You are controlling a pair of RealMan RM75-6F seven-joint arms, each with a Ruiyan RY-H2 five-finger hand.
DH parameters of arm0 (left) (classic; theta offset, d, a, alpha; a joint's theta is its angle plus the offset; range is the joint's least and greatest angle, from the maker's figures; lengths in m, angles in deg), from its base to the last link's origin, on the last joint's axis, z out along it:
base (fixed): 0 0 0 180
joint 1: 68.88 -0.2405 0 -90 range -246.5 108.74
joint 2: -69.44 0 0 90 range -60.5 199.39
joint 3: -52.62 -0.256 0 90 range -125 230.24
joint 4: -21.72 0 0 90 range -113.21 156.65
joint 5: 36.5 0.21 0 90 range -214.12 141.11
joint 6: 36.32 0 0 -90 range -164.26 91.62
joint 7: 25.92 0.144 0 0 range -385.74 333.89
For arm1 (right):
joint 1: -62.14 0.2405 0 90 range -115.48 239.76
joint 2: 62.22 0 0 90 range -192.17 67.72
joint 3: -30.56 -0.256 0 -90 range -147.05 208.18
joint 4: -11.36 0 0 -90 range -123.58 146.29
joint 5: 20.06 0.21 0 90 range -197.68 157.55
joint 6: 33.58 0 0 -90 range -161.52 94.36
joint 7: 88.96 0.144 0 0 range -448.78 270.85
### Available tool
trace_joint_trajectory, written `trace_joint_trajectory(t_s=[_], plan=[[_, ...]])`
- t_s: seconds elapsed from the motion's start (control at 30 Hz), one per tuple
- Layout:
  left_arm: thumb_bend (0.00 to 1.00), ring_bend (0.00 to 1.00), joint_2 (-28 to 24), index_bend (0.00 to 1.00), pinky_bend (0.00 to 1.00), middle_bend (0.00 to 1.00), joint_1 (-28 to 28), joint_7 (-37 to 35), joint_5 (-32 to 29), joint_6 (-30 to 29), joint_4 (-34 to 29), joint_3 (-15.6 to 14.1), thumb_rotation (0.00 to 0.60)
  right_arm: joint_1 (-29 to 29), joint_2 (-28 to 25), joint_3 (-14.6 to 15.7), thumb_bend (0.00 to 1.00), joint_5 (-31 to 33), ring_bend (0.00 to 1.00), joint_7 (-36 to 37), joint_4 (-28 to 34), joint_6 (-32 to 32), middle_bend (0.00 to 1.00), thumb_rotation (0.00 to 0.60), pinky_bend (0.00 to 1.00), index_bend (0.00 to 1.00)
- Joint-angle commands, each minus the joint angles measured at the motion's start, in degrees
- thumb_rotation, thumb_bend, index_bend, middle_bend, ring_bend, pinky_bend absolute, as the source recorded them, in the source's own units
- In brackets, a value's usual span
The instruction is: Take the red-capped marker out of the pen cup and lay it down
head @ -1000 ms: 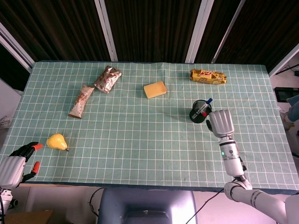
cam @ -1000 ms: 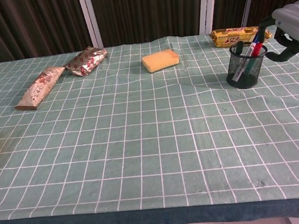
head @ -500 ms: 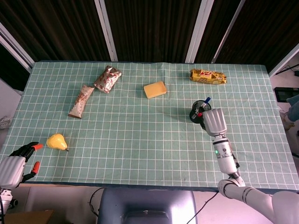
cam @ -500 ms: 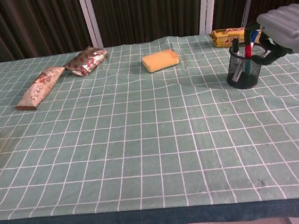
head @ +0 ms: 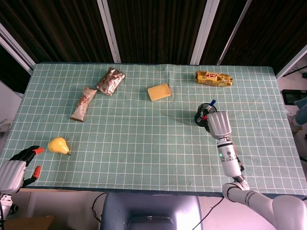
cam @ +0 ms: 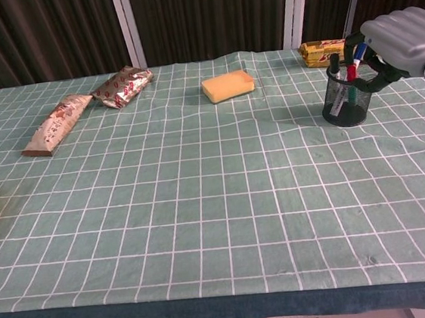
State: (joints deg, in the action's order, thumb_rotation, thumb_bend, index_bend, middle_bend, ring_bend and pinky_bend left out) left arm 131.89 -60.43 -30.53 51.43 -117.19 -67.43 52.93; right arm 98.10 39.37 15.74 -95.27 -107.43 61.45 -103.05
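Barely begun: marker not yet out of the cup.
Right hand [cam: 402, 42] hovers at the pen cup [cam: 345, 99]; its grip is unclear. The red-capped marker [cam: 351, 74] stands inside, just beside its fingers.

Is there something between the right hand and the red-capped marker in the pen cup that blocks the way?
Nothing separate blocks it. The right hand is at the pen cup, beside the red-capped marker. Only the blue-capped pen and a black one crowd the same cup.

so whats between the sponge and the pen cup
Nothing: in the head view only bare green cloth lies between the sponge and the pen cup; the chest view agrees.
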Motion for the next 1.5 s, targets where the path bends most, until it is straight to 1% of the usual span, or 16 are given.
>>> trace_joint_trajectory(t_s=[0.03, 0.53, 0.8, 1.0, 1.07, 1.13, 1.2, 1.27, 1.37, 1.43, 1.5], plan=[[0.47, 0.22, -0.01, 0.25, 0.37, 0.18, 0.00, -0.01, -0.02, 0.02, 0.00, -0.01, 0.600, 0.16, 0.49, 0.09, 0.50, -0.24, 1.00, 0.76, -1.03, -0.29, 1.00, 0.600, 1.00, 0.63], [0.47, 0.22, -0.04, 0.25, 0.37, 0.18, 0.10, 0.10, -0.15, 0.32, -0.08, -0.04, 0.600, 0.68, 2.42, 0.32, 0.51, -0.53, 1.00, 2.27, -5.81, -0.67, 1.00, 0.600, 1.00, 0.63], [0.47, 0.22, -0.05, 0.25, 0.37, 0.18, 0.11, 0.13, -0.15, 0.35, -0.09, -0.06, 0.600, 0.91, 3.52, 0.53, 0.54, -1.16, 1.00, 3.47, -8.42, -1.51, 1.00, 0.600, 1.00, 0.66], [0.47, 0.22, -0.05, 0.25, 0.37, 0.18, 0.10, 0.13, -0.15, 0.33, -0.13, -0.06, 0.600, 0.99, 4.17, 0.72, 0.68, -1.44, 1.00, 4.70, -10.41, -1.58, 1.00, 0.600, 1.00, 0.68], [0.47, 0.22, -0.07, 0.25, 0.37, 0.18, 0.11, 0.14, -0.15, 0.36, -0.11, -0.08, 0.600, 0.96, 4.28, 0.82, 0.76, -1.60, 1.00, 5.08, -10.89, -1.73, 1.00, 0.600, 1.00, 0.70], [0.47, 0.22, -0.08, 0.25, 0.37, 0.18, 0.13, 0.09, -0.15, 0.40, -0.11, -0.08, 0.600, 0.93, 4.31, 0.88, 0.83, -1.83, 1.00, 5.58, -11.26, -2.11, 1.00, 0.600, 1.00, 0.72], [0.47, 0.22, -0.10, 0.25, 0.37, 0.18, 0.14, 0.03, -0.17, 0.44, -0.10, -0.08, 0.600, 0.74, 4.15, 0.89, 0.92, -2.04, 1.00, 6.16, -11.25, -2.74, 1.00, 0.600, 1.00, 0.76], [0.47, 0.22, -0.09, 0.25, 0.37, 0.18, 0.15, 0.04, -0.19, 0.47, -0.10, -0.08, 0.600, 0.47, 3.74, 0.89, 0.97, -2.35, 1.00, 6.79, -10.58, -3.67, 1.00, 0.600, 1.00, 0.78], [0.47, 0.22, -0.09, 0.25, 0.37, 0.18, 0.20, 0.13, -0.27, 0.60, -0.12, -0.08, 0.600, -0.49, 2.04, 0.91, 1.00, -3.09, 1.00, 7.69, -6.93, -6.06, 1.00, 0.600, 1.00, 0.81], [0.47, 0.22, -0.07, 0.25, 0.37, 0.18, 0.26, 0.20, -0.30, 0.74, -0.14, -0.09, 0.600, -1.61, 0.04, 1.04, 1.00, -3.93, 1.00, 7.38, -2.35, -8.68, 1.00, 0.600, 1.00, 0.82], [0.47, 0.22, -0.06, 0.25, 0.37, 0.18, 0.31, 0.32, -0.34, 0.83, -0.19, -0.07, 0.600, -3.02, -2.50, 1.22, 1.00, -4.93, 1.00, 5.99, 3.81, -11.72, 1.00, 0.600, 1.00, 0.82]])
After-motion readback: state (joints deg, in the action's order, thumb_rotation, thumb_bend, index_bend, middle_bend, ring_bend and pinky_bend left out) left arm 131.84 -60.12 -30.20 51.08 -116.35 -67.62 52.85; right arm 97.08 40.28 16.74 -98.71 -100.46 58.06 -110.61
